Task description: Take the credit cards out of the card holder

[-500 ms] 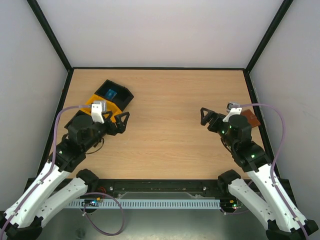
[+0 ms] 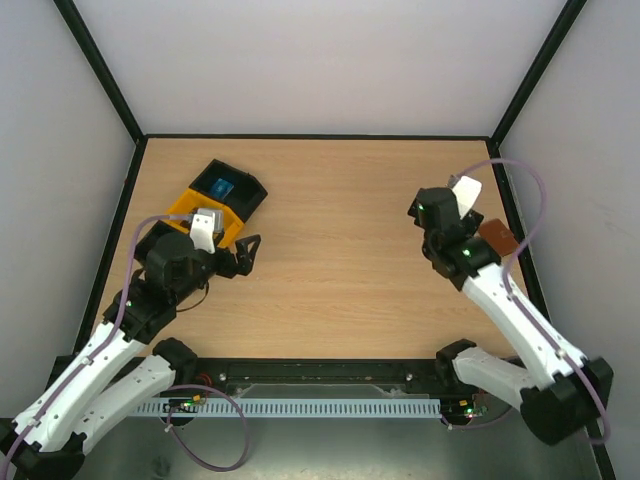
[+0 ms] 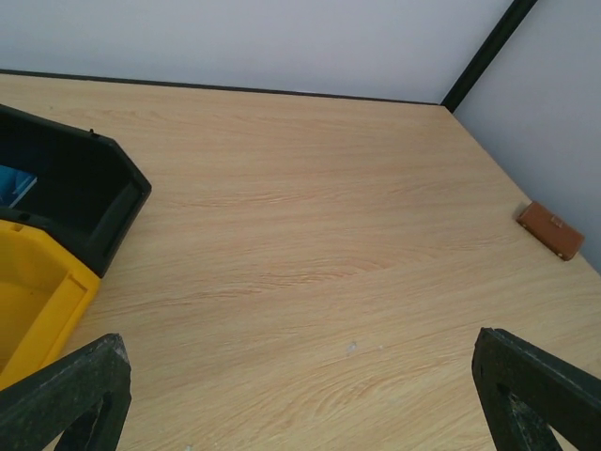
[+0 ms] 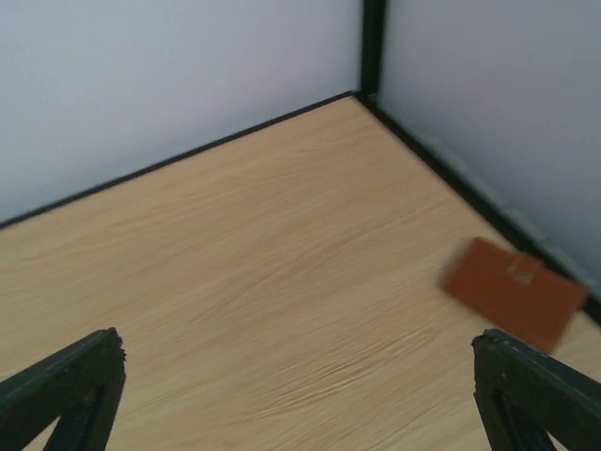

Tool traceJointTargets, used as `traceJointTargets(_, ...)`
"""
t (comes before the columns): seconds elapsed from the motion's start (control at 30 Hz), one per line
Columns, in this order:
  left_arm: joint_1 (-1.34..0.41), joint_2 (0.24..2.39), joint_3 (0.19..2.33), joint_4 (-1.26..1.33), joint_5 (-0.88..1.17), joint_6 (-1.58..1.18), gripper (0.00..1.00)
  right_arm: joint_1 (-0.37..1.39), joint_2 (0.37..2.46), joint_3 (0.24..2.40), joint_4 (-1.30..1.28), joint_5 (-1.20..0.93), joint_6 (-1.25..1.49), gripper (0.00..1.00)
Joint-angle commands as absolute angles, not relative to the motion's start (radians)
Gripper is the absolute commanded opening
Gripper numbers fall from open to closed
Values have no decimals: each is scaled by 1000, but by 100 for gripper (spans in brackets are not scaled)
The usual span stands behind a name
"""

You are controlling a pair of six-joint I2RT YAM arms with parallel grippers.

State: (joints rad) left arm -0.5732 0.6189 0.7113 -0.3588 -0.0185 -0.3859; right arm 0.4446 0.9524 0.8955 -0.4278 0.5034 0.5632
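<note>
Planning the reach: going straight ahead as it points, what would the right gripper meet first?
The right gripper would probably meet bare table first; the card holder lies right of its line.

the table (image 2: 340, 220) under me is pale wood with fine wavy grain. the card holder (image 4: 515, 293) is plain reddish brown. the yellow bin (image 3: 28, 310) is bright, the black bin (image 3: 84, 188) dark, with something blue (image 2: 221, 186) inside. my left gripper (image 3: 300, 395) and right gripper (image 4: 300, 385) have black fingers. my left arm (image 2: 100, 365) and right arm (image 2: 520, 315) are white with black joints, trailing a lilac cable (image 2: 530, 190). the walls (image 2: 320, 60) are pale grey, edged by a black frame (image 2: 100, 80).
</note>
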Motion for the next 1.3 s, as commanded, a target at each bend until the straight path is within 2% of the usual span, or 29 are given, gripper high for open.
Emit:
traceJointTargets(0.0, -578, 595, 698, -357, -56, -354, 100, 436, 1124, 977, -475, 840, 489, 97)
traceJointTargets(0.13, -578, 573, 693, -363, -59, -348, 100, 364, 1299, 1038, -494, 882, 456, 99)
traceJointTargets(0.4, -578, 555, 686, -360, -61, -336, 100, 254, 1520, 1106, -479, 921, 462, 81)
traceJointTargets(0.53, -578, 553, 686, -361, -61, -336, 100, 198, 1645, 1157, -487, 945, 484, 69)
traceJointTargets(0.63, -578, 551, 686, -364, -69, -333, 100, 138, 1734, 1197, -476, 899, 487, 65)
traceJointTargets(1.0, -578, 545, 677, -359, -78, -324, 100, -19, 1998, 1348, -512, 833, 535, 62)
traceJointTargets(1.27, -577, 559, 677, -353, -82, -318, 100, -92, 2010, 1309, -436, 719, 537, 58)
